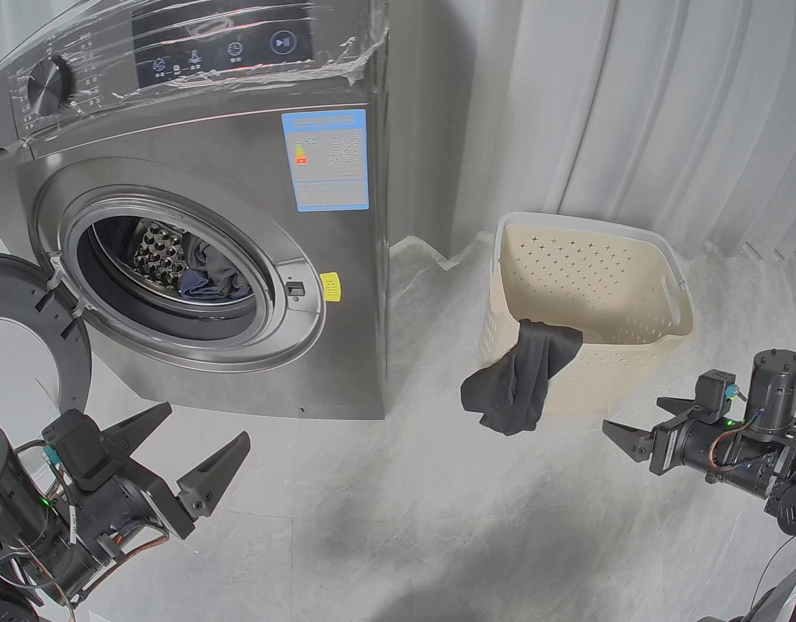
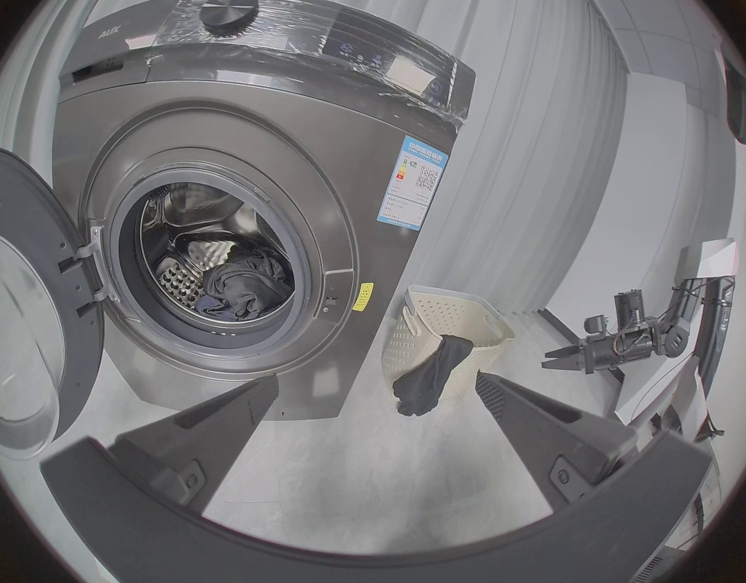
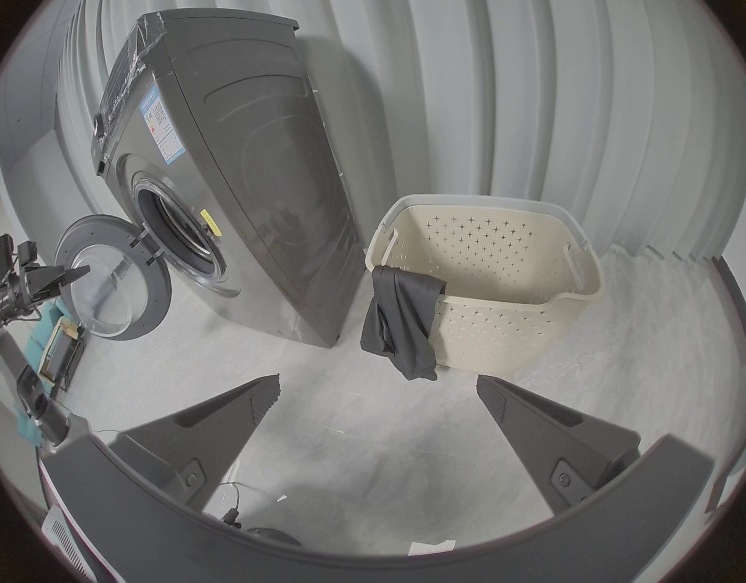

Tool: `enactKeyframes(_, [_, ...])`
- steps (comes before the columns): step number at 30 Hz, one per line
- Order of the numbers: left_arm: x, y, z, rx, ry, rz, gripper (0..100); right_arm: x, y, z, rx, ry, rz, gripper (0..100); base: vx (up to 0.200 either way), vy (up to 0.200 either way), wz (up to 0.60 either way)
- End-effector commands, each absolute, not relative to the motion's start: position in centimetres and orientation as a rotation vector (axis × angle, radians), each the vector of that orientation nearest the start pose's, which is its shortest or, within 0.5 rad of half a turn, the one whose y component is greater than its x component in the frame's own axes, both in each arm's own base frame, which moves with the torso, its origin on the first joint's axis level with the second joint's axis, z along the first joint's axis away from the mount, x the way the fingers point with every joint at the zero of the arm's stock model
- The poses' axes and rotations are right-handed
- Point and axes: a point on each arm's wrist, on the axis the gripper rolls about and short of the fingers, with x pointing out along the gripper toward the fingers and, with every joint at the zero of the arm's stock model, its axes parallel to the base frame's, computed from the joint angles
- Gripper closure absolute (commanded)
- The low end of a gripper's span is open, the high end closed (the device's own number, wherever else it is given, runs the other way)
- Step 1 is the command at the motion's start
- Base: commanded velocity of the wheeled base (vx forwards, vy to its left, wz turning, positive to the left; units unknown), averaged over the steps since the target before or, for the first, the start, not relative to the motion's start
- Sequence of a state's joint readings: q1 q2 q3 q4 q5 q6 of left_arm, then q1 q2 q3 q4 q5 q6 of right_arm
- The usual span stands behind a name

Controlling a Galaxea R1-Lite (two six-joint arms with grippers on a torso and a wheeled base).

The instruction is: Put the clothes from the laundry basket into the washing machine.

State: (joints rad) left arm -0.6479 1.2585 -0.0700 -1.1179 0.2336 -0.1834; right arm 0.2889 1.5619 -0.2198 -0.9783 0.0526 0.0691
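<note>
A grey front-loading washing machine (image 2: 251, 123) stands on a pale floor (image 2: 373, 479), its round door (image 2: 25, 301) swung wide open. Dark clothes (image 2: 243, 285) lie heaped inside the drum. Just beside the machine sits a cream laundry basket (image 2: 462, 321) with a black garment (image 2: 430, 370) draped over its rim. The left claw (image 2: 377, 382) is spread wide in the foreground; the right claw (image 2: 555, 358) hangs farther off, to the right of the basket.

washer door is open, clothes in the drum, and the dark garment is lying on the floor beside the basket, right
Not quite: the dark garment hangs over the rim of the laundry basket, as the head view shows. The door is open, clothes inside.
</note>
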Motion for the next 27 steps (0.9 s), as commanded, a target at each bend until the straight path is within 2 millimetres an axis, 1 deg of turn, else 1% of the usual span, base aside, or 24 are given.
enactKeyframes(1, [11.9,-8.3,14.4,-0.150,0.105,-0.405,0,20.3,6.7,10.0,0.015,0.419,0.348,0,0.000,0.000,0.00])
enactKeyframes(7, [11.8,-8.3,14.5,-0.154,0.095,-0.406,0,20.4,8.1,9.5,0.005,0.447,0.400,0,0.000,0.000,0.00])
enactKeyframes(9, [11.8,-8.3,14.5,-0.151,0.096,-0.406,0,20.8,8.4,9.3,0.011,0.456,0.406,0,0.000,0.000,0.00])
enactKeyframes(12, [11.8,-8.3,14.5,-0.150,0.097,-0.407,0,21.1,8.8,9.1,0.015,0.463,0.415,0,0.200,0.000,0.00])
enactKeyframes(13, [11.8,-8.3,14.5,-0.149,0.095,-0.406,0,21.5,9.3,9.0,0.019,0.457,0.423,0,0.200,0.000,0.00])
enactKeyframes(17, [11.7,-8.2,14.4,-0.146,0.098,-0.407,0,22.6,9.7,8.5,0.024,0.432,0.402,0,0.200,0.000,0.00])
enactKeyframes(24, [11.7,-8.3,14.5,-0.153,0.095,-0.412,0,24.8,10.8,6.7,0.020,0.431,0.390,0,0.200,0.000,0.00])
enactKeyframes(27, [11.6,-8.3,14.5,-0.154,0.092,-0.412,0,25.8,11.8,5.7,0.015,0.449,0.408,0,0.000,0.000,0.00])
